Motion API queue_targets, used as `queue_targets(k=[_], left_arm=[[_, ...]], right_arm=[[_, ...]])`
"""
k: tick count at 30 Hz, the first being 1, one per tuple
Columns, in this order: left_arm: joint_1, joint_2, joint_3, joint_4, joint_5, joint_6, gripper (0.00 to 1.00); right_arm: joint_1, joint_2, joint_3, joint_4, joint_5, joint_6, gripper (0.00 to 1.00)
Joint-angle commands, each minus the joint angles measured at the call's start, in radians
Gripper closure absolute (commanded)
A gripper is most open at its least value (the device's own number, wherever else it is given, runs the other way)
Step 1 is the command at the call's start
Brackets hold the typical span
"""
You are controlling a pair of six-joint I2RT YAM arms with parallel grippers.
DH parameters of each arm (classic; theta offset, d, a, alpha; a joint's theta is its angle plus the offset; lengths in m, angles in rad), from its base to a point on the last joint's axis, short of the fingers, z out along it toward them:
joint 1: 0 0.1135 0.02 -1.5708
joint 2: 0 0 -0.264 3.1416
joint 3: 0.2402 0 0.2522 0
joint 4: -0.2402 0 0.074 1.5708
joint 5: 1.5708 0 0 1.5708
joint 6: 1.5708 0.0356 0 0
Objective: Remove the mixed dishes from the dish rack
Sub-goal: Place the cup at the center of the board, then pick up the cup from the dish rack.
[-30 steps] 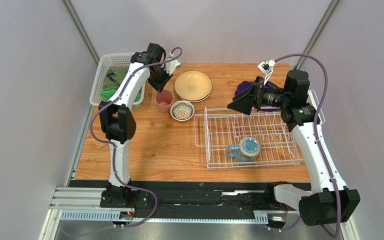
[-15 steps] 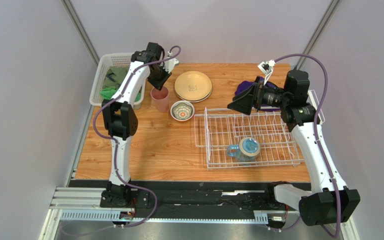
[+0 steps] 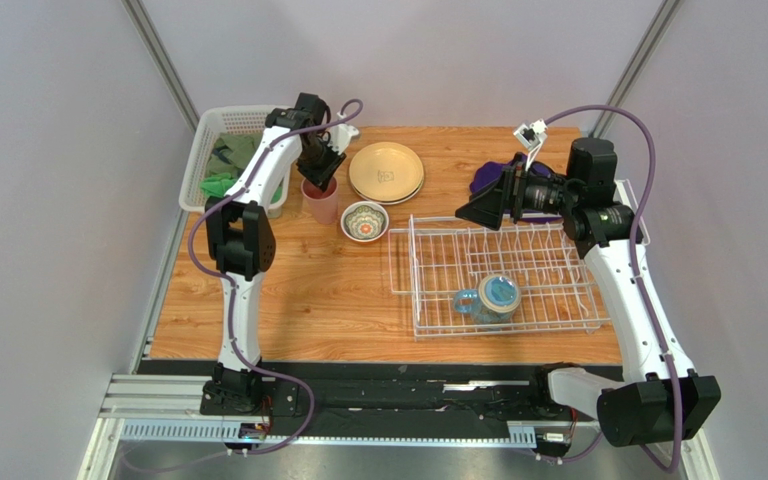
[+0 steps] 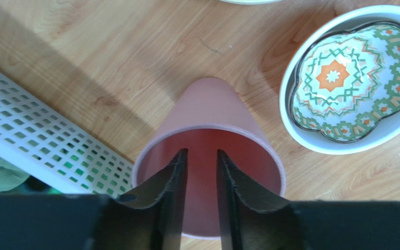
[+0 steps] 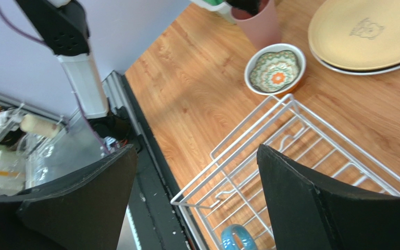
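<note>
Since a second ago the left fingers (image 4: 180,177) have been lowered over the pink tumbler (image 4: 212,109), which has been brought from a tilt to upright and shifted slightly toward the white mesh basket (image 4: 40,140). A narrow gap is seen between these fingers, both held over the tumbler's mouth with nothing clamped between them. The tumbler is stood on the tabletop (image 3: 308,290), just beside the basket and near the patterned bowl (image 4: 350,83). Beyond the bowl, cream-tan plates (image 3: 386,172) are stacked on the tabletop. The right fingers (image 5: 296,203) are held wide apart, empty, above the far left corner of the dish rack (image 3: 413,275), in front of the purple cloth (image 3: 493,175). One mug with a blue handle (image 3: 493,297) is left inside the rack, in its near half, well apart from both arms
</note>
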Motion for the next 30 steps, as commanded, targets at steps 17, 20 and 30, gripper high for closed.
queue_targets(k=[17,20,30], left_arm=[[0.003,-0.281,-0.126,0.068,0.142,-0.05,0.37],[0.003,-0.327,-0.161,0.085,0.164,-0.057,0.26],[0.003,-0.442,-0.271,0.085,0.228,-0.057,0.07]], right_arm=[[0.001,-0.12,0.006,-0.468,0.482,-0.518,0.01],[0.003,-0.135,-0.008,-0.522,0.495,-0.589,0.01],[0.122,-0.122,0.079,-0.674,0.588,-0.785,0.01]])
